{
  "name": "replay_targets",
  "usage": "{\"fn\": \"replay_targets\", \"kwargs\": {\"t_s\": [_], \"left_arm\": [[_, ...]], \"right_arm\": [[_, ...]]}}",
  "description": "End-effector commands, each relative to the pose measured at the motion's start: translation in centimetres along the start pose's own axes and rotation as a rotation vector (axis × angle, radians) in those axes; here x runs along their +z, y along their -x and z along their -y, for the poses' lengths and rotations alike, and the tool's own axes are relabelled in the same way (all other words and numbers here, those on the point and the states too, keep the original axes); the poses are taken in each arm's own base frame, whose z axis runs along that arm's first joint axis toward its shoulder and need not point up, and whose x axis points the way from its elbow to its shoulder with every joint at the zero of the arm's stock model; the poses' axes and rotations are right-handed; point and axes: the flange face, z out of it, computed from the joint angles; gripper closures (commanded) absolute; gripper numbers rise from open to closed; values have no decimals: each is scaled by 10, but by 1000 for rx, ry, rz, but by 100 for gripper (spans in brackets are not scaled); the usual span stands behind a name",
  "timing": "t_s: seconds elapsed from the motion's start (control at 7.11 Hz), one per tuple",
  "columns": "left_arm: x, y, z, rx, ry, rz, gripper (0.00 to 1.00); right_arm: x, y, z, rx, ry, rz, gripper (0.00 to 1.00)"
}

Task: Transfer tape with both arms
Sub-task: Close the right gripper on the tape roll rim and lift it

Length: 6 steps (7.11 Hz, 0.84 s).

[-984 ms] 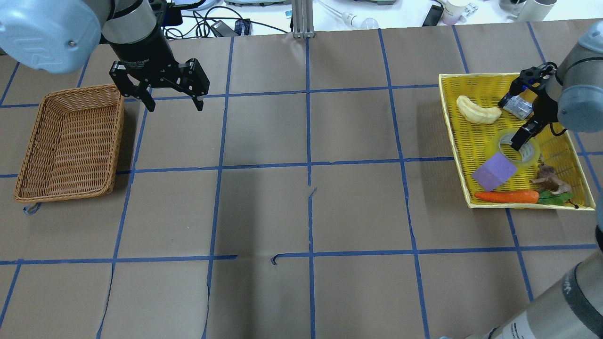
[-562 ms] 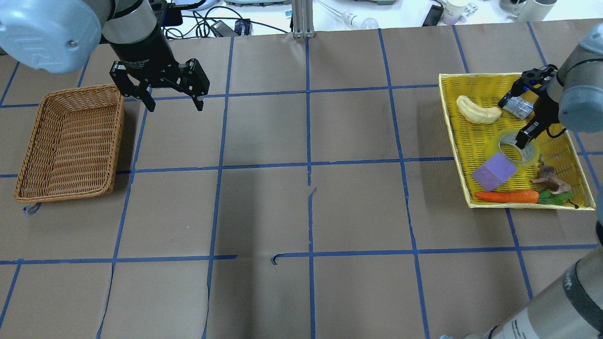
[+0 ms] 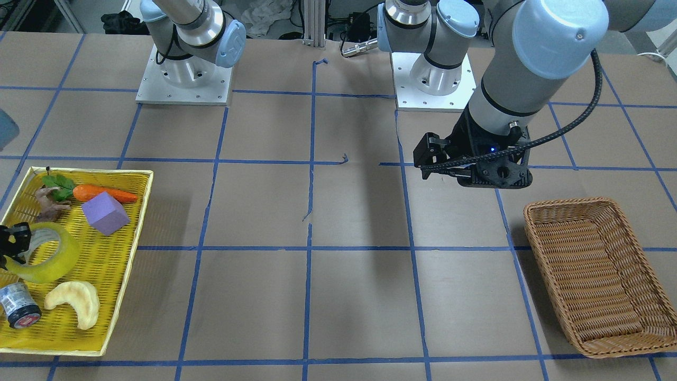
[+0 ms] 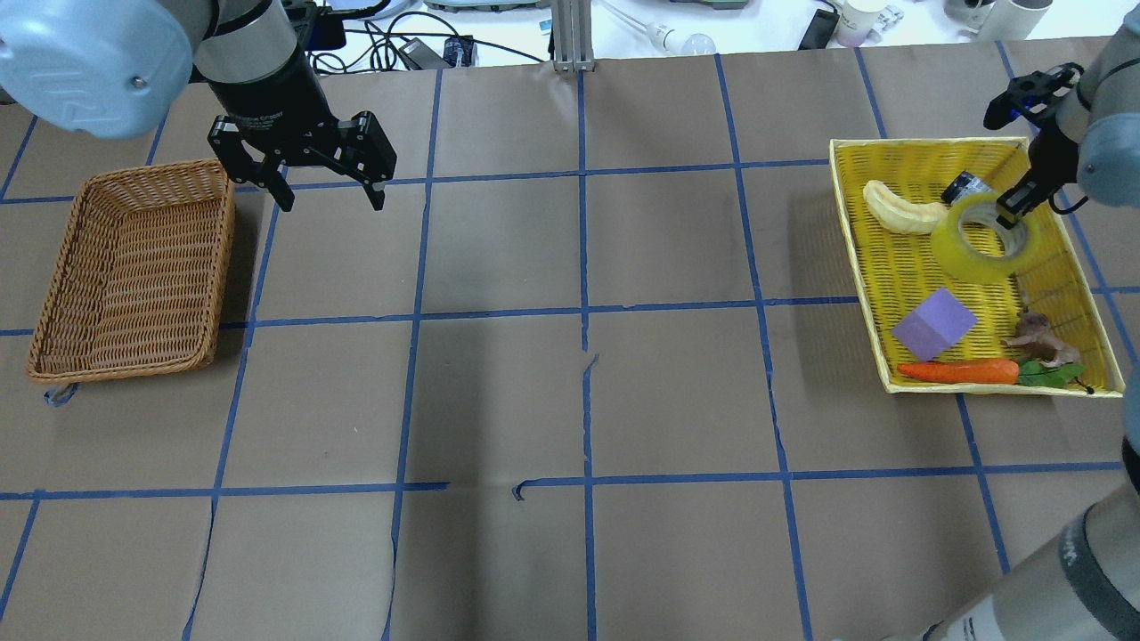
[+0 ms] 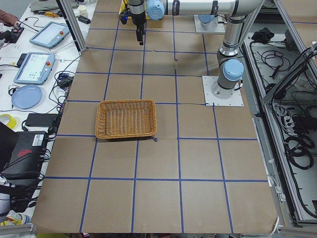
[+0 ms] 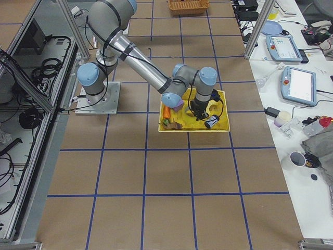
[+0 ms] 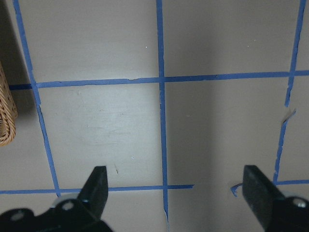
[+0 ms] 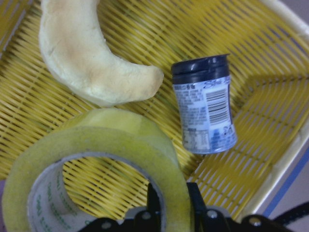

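The yellow translucent tape (image 4: 978,242) hangs tilted above the yellow tray (image 4: 848,209), lifted off its floor. My right gripper (image 4: 1013,212) is shut on the tape's wall, one finger inside the core and one outside. The wrist view shows the tape (image 8: 101,154) pinched between the fingers (image 8: 155,205). In the front view the tape (image 3: 50,264) is at the tray's left side, with the gripper (image 3: 9,247) partly cut off. My left gripper (image 4: 331,194) is open and empty, hovering above the table beside the wicker basket (image 4: 218,258); its wrist view (image 7: 176,186) shows bare table and the basket's edge.
The tray holds a pale crescent (image 4: 899,210), a small jar (image 8: 205,111), a purple cube (image 4: 933,323), a carrot (image 4: 957,371) and a brown figure (image 4: 1038,336). The wicker basket (image 3: 534,222) holds nothing. Blue tape lines grid the brown table.
My right gripper has risen with the tape in its grip, carrying it off the tray floor and toward the tray's far side. The left arm has not moved.
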Motion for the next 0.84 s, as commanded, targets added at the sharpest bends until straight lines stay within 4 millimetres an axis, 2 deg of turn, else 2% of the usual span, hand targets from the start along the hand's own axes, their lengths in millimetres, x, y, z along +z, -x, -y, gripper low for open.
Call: {"fn": "replay_targets", "kwargs": {"t_s": [0.0,0.14,0.28,0.42,0.56,0.7], "left_arm": [[0,0,0,3,-1,0,0],[0,0,0,3,-1,0,0],[0,0,0,3,0,0,0],[1,0,1,3,0,0,0],[1,1,1,1,1,0,0],[1,1,1,3,1,0,0]], "right_arm": [[-55,17,54,-23,-71,-32,100],[-70,41,81,0,-80,-27,100],[-80,78,111,70,-91,-17,100],[-79,115,137,153,-94,-2,100],[-71,158,164,228,-85,21,100],[-65,222,196,287,-78,46,100]]}}
